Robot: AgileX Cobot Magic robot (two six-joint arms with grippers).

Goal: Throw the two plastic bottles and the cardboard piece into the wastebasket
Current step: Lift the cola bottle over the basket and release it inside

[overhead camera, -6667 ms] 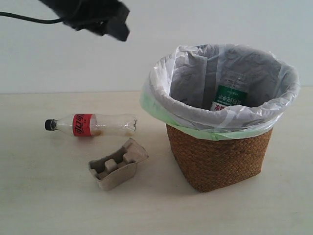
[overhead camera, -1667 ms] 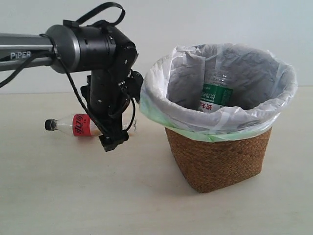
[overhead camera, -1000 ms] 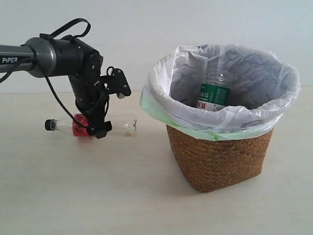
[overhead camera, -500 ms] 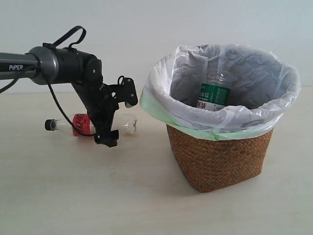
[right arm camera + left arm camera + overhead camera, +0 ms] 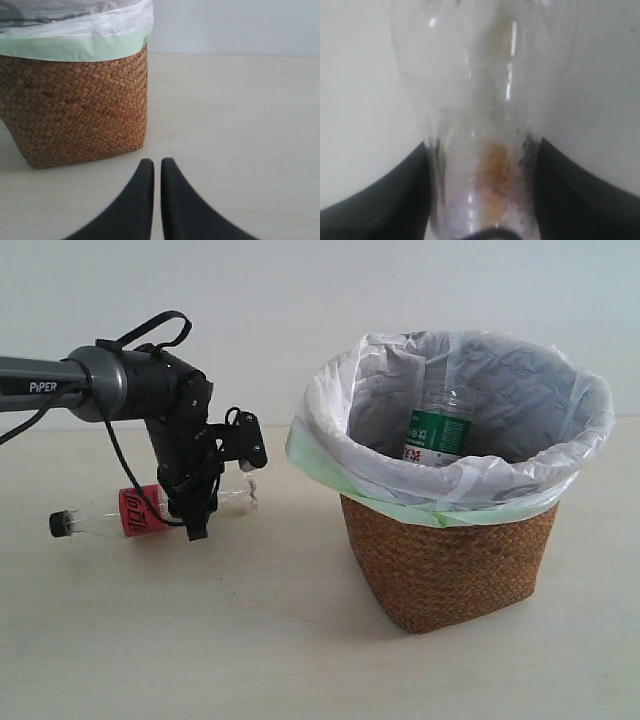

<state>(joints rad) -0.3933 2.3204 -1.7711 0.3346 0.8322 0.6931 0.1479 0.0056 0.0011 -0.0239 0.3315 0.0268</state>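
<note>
Tabletop [image 5: 250,650] in a pale tone is seen under everything. On it the wastebasket [image 5: 450,560] is set, brown wicker with a white and green bag [image 5: 330,455] folded over its rim; it is well apart from the left gripper [image 5: 205,502], with only bare table between them. Inside it the green-label bottle [image 5: 435,430] is seen upright against the bag. The red-label bottle [image 5: 140,512] is clamped across its clear body between the left gripper's fingers [image 5: 395,200], the label just outside them, the black cap end tilted down and away from the basket. The right gripper [image 5: 157,167] is seen low over the table near the basket's side [image 5: 75,115], its fingers drawn to a thin slit with nothing held.
</note>
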